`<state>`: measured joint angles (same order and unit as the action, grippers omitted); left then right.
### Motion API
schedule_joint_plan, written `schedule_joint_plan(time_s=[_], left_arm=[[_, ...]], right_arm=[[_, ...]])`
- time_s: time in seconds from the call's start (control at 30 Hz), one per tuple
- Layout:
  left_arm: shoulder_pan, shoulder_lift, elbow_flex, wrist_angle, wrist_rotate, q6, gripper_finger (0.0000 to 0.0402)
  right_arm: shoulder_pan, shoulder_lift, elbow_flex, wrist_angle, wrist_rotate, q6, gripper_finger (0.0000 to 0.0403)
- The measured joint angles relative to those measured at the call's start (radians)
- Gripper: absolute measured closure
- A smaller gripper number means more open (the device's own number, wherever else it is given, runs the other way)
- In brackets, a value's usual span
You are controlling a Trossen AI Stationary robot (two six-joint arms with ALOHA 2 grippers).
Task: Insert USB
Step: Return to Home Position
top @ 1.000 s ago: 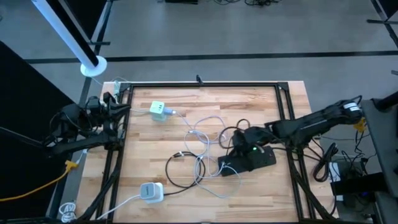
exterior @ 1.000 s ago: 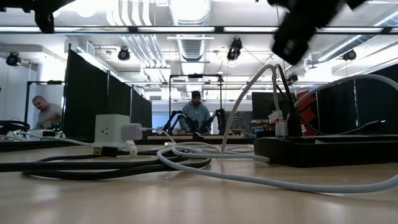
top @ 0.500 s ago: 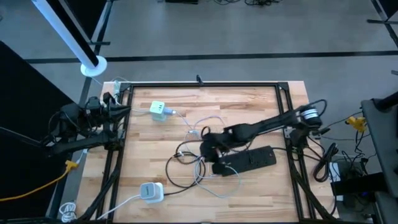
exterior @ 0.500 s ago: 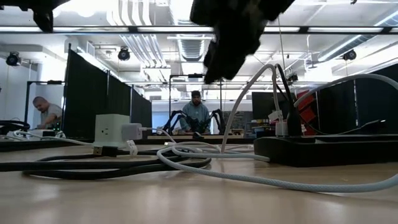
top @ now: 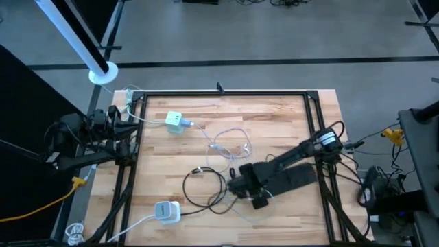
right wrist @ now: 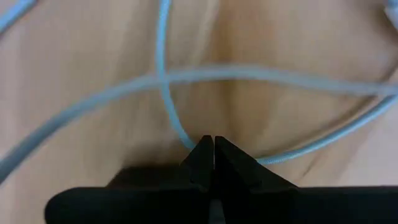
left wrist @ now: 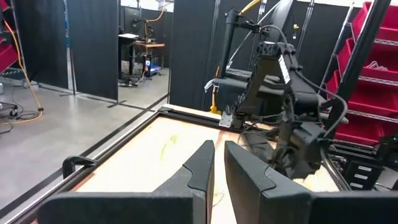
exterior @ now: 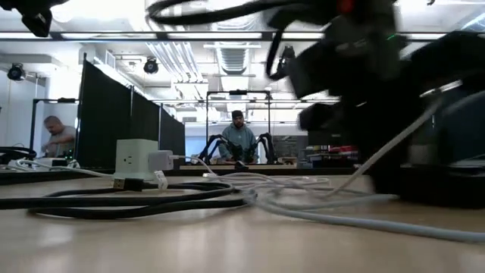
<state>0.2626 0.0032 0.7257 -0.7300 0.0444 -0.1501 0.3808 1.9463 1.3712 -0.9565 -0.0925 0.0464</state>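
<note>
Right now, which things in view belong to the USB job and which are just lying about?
Job: black outlet extension, white USB cable, black cable loop, white cube with cord, light green outlet extension, right end effector.
Lying about: yellow cable off-table, white tube.

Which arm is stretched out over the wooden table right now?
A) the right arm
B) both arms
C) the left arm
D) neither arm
A: the right arm lies across the table with the right tool low by the black power strip, while the left arm sits at the table's left edge.
</note>
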Motion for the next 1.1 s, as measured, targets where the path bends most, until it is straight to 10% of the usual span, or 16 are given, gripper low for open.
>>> schedule_joint_plan(time_s=[0.7, 1.1], left_arm=[[0.000, 0.001, 0.000, 0.004, 0.001, -0.017, 0.0377], [0.000, 0.001, 0.000, -0.014, 0.024, -0.031, 0.0377]], right_arm=[[-0.197, -0.061, -0.005, 0.274, 0.259, -0.021, 0.0403], [-0.226, 0.033, -0.006, 0.156, 0.061, 0.072, 0.0403]])
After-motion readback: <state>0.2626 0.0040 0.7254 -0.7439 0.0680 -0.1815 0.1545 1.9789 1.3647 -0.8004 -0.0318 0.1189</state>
